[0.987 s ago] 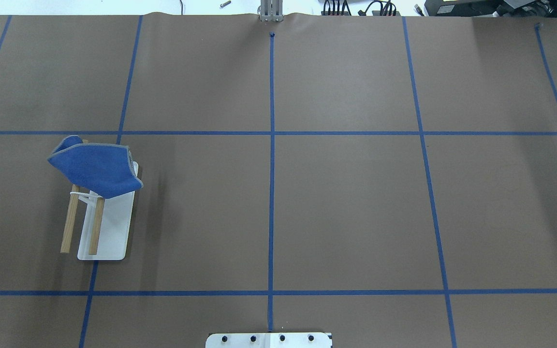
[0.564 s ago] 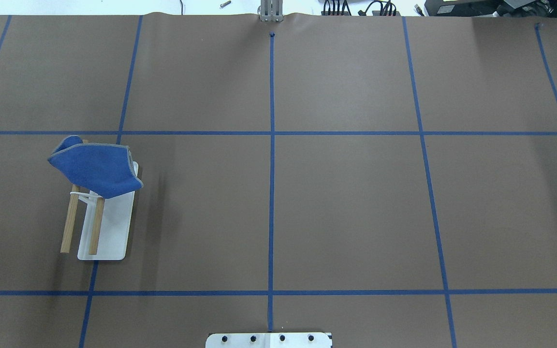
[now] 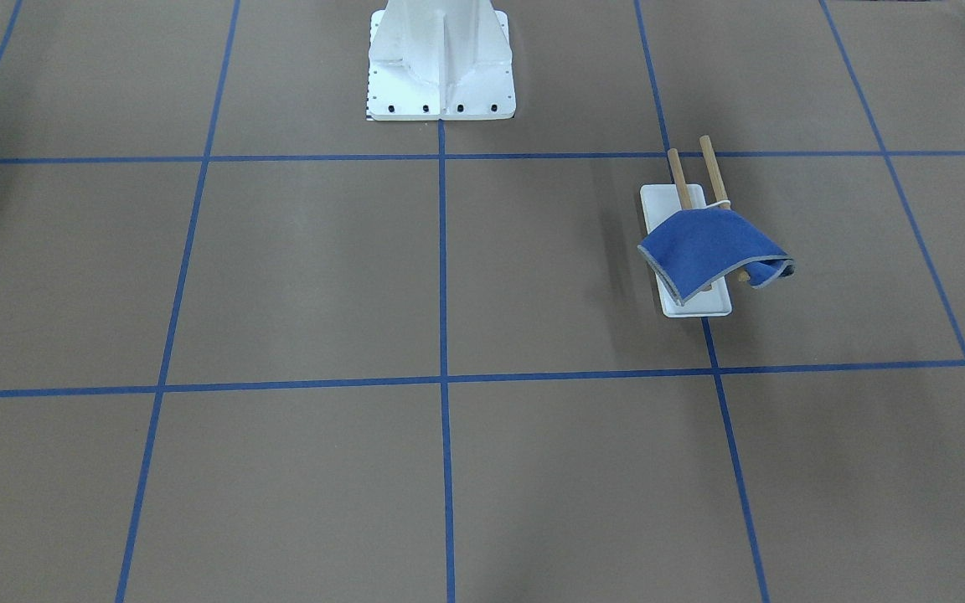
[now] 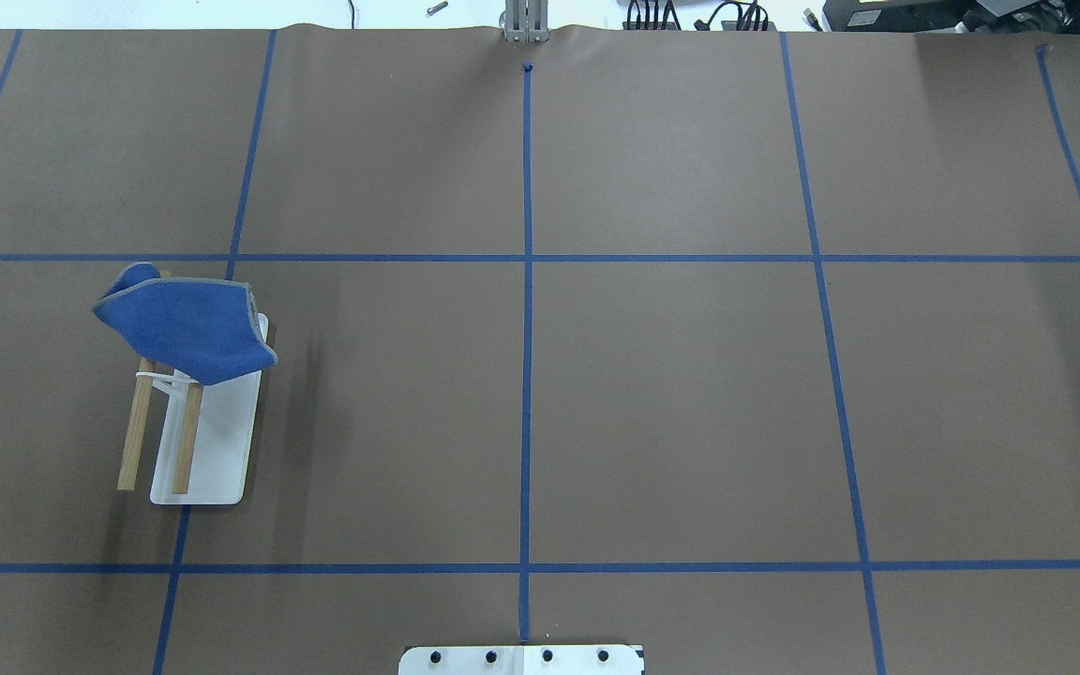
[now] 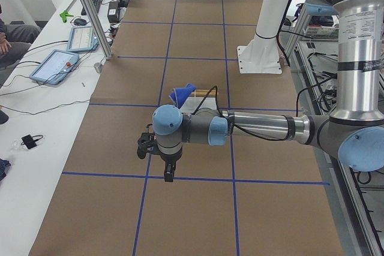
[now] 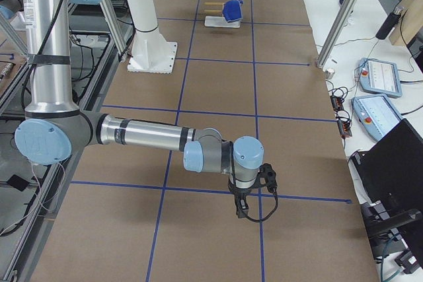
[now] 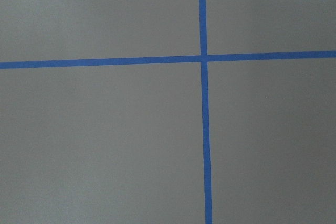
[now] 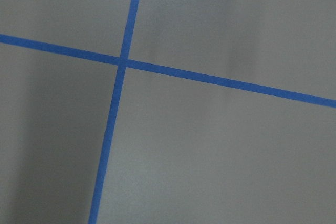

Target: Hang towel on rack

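Only the side views show the arms: left tool [image 5: 168, 174] and right tool [image 6: 242, 212] hang above the brown-papered table [image 4: 671, 403]; whether either is open or closed cannot be told. Overhead, the small royal-blue cloth towel [image 4: 186, 323] lies draped across both dowels of the white-based wooden-dowel rack [image 4: 221, 450], covering their far half, on the robot's left side.

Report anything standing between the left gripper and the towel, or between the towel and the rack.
Nothing visible does. The towel already drapes over the rack, touching its dowels. Between it and the left gripper, the table shows only blue tape lines.
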